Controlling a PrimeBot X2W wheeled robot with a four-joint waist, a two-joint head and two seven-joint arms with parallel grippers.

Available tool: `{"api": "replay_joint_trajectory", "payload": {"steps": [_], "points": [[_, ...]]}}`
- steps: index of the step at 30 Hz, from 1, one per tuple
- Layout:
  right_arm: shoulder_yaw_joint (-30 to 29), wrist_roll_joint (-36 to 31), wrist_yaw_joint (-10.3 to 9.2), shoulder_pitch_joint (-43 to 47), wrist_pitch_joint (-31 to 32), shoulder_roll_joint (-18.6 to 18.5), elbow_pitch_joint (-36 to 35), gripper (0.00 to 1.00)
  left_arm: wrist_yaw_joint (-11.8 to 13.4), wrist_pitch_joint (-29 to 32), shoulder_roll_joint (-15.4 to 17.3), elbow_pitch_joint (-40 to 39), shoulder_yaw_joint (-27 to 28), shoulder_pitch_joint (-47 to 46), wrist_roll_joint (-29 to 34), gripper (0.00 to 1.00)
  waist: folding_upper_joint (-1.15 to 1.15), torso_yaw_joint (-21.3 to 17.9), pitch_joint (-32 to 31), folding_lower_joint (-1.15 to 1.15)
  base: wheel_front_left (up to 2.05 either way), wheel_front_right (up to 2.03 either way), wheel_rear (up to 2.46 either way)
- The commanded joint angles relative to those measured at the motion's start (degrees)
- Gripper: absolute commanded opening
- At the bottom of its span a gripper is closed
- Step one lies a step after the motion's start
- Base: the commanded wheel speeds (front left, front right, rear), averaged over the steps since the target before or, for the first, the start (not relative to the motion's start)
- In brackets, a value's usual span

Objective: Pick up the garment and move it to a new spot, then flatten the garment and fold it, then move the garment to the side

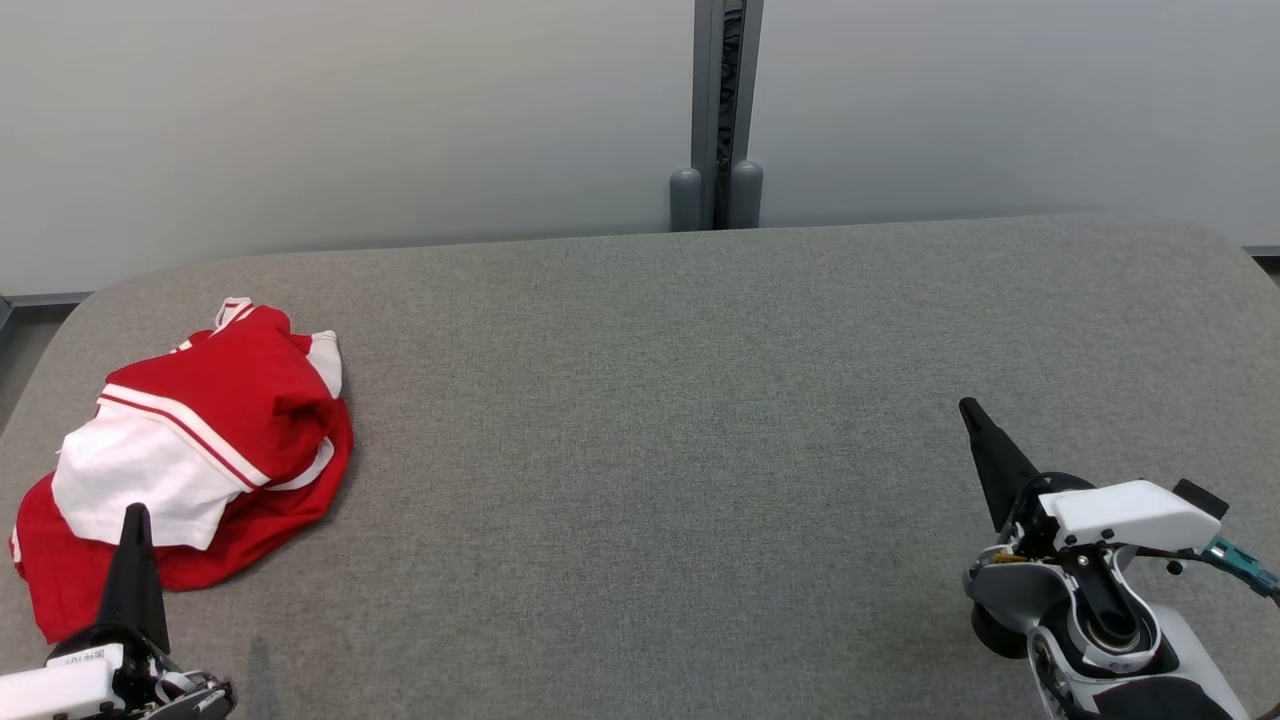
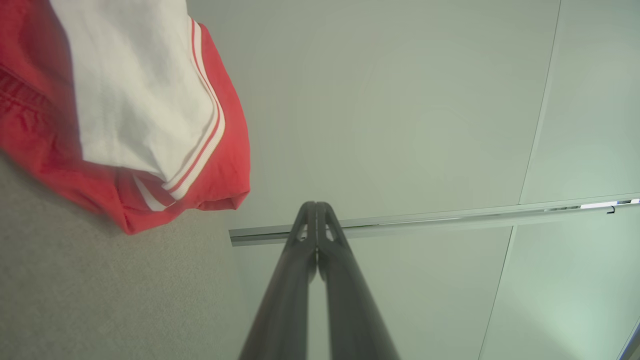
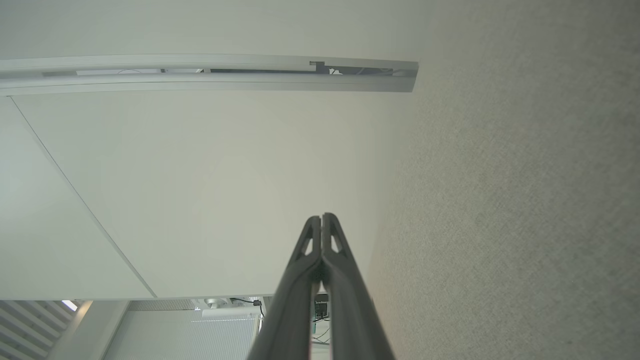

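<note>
A crumpled red and white garment (image 1: 190,450) lies in a heap at the left end of the grey table (image 1: 680,430). My left gripper (image 1: 135,515) is shut at the lower left of the head view, its tip over the garment's near edge, holding nothing. The left wrist view has the garment (image 2: 135,105) at upper left and the left gripper (image 2: 316,205) shut and empty beside it. Far off at the lower right, my right gripper (image 1: 968,405) is shut above bare table. Its fingers (image 3: 321,217) are pressed together with nothing between them.
A pale wall panel runs behind the table's far edge, with a grey post (image 1: 722,110) at its middle. The table's corners are rounded. Grey felt stretches wide between the garment and the right gripper.
</note>
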Motion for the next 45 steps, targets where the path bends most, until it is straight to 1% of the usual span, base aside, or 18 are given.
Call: {"api": "replay_joint_trajectory", "payload": {"steps": [1,14,16,17,19,33,39,45], "points": [[0.04,0.34,0.0,-0.58,0.17,-0.32,-0.1,0.0,0.09,0.03,0.29,-0.26,0.09,-0.77,-0.04,0.0,0.0,0.0,0.0,0.0,0.0,0.0,0.0],[0.04,0.34,0.0,-0.58,0.17,-0.32,-0.1,0.0,0.09,0.03,0.29,-0.26,0.09,-0.77,-0.04,0.0,0.0,0.0,0.0,0.0,0.0,0.0,0.0],[0.0,-0.06,-0.01,0.6,-0.08,0.17,0.45,0.0,0.0,-0.04,-0.23,0.6,-0.06,0.26,0.02,0.0,0.0,0.0,0.0,0.0,0.0,0.0,0.0],[0.04,-0.06,-0.01,1.42,-0.1,0.37,0.82,1.0,0.0,-0.06,-0.52,1.13,-0.14,0.71,0.02,1.0,0.0,0.0,0.0,0.0,0.0,0.0,0.0],[0.1,-0.13,-0.02,2.92,-0.21,0.62,1.31,1.0,-0.01,-0.15,-1.06,2.05,-0.29,1.53,0.04,1.0,0.0,0.0,0.0,0.0,0.0,0.0,0.0],[0.83,-3.42,0.0,5.24,-3.61,0.41,-4.77,1.0,-0.2,-3.84,-0.69,-0.01,-4.44,0.37,1.71,1.0,0.0,-0.07,0.05,0.0,0.0,0.0,0.0],[0.45,-6.18,0.01,6.2,-5.01,0.36,-7.95,1.0,-0.29,-5.54,-0.15,-0.73,-6.45,-0.24,4.37,1.0,0.0,-0.17,0.06,0.0,0.0,0.0,0.0],[0.33,-10.62,0.02,7.2,-6.33,0.32,-10.64,1.0,-0.37,-7.05,0.18,-0.86,-7.96,-0.74,8.96,1.0,0.0,-0.3,0.05,0.0,0.0,0.0,0.0]]}}
